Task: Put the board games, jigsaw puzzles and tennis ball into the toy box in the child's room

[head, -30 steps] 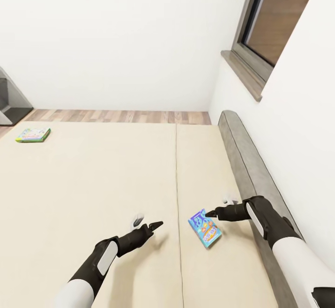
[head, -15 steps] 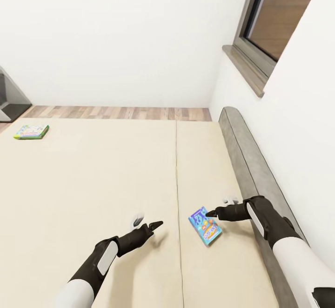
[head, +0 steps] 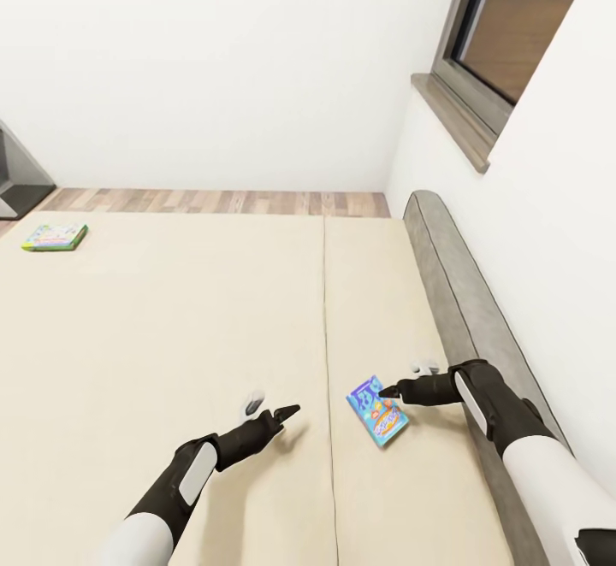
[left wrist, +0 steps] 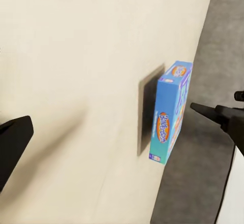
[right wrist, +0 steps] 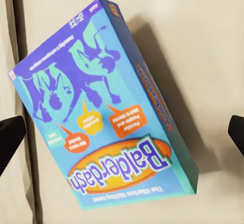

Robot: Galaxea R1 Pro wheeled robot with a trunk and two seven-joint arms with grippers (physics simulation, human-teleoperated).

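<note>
Right hand (head: 395, 392) with fingers spread wide, tips just beside the blue game box (head: 377, 413), box lying flat on the bed (head: 171, 335) near the grey headboard (head: 453, 292), left hand (head: 287, 413) also spread, empty, beside the box, second game box (head: 55, 237) far across the bed.

blue board game (right wrist: 104, 112) | green-edged board game (head: 55, 237) | beige bed (head: 171, 327)

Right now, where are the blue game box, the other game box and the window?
Balderdash box (right wrist: 104, 112), right wrist view, printed lid.
Green-edged game box (head: 55, 237), head view, top face.
Window (head: 530, 14), head view, pane.
</note>
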